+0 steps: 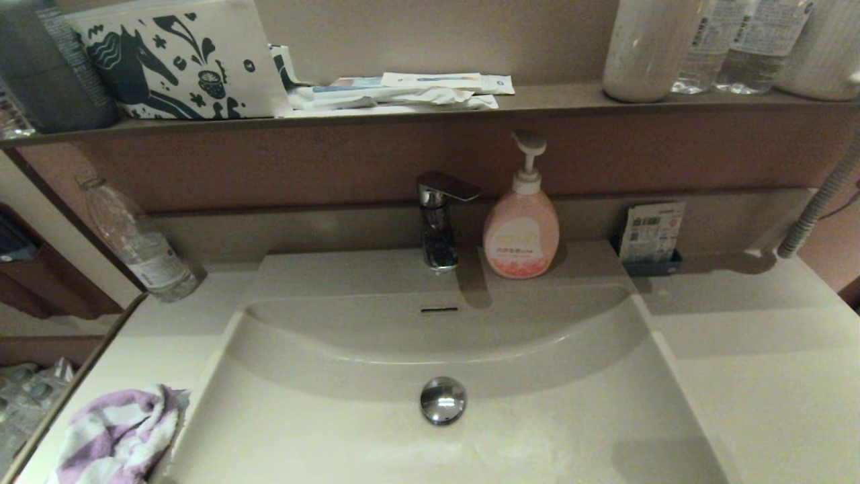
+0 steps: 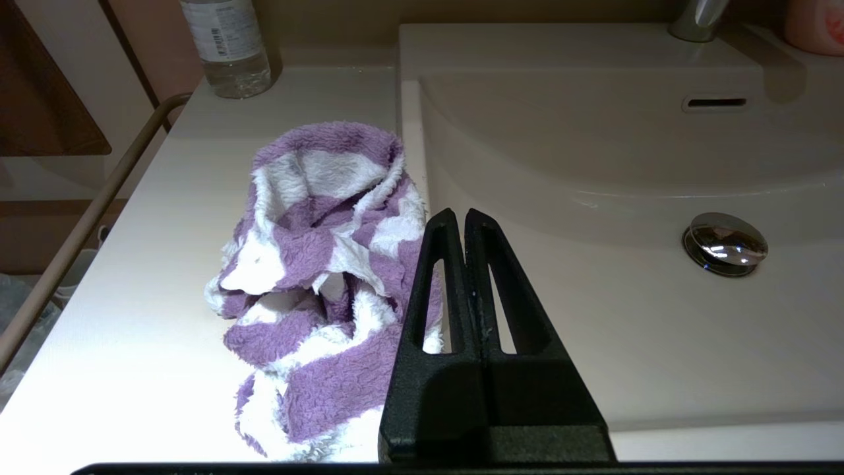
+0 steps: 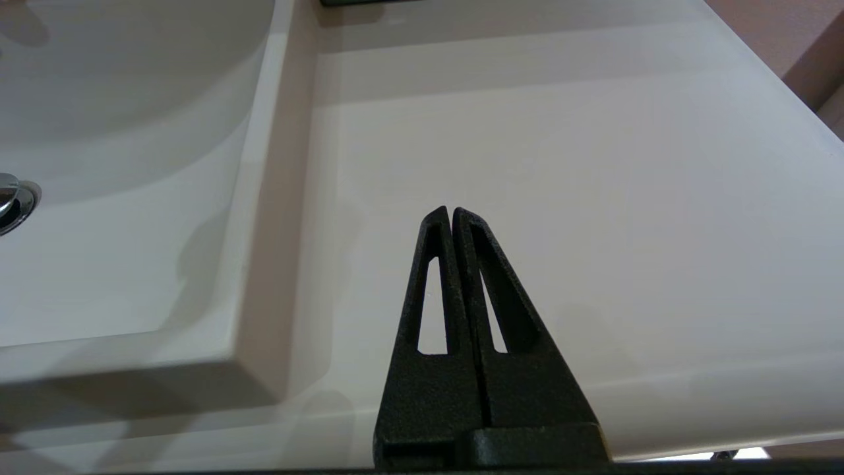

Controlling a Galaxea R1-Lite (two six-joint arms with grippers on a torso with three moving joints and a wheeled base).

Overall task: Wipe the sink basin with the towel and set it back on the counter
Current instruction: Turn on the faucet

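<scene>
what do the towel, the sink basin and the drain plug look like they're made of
The towel: soft terry or fleece cloth, going by its fuzzy purple and white pile. The sink basin: smooth off-white ceramic or moulded resin with a dull sheen; which one is unclear. The drain plug: polished chrome-look metal with mirror-like reflections.

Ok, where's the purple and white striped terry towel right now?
The crumpled purple and white striped terry towel lies on the off-white counter at the robot's left, against the sink basin's left rim; the shut left gripper hovers beside it.

head view looks down; both wrist views sit low, sharing the drain plug point(image 2: 725, 243).
</scene>
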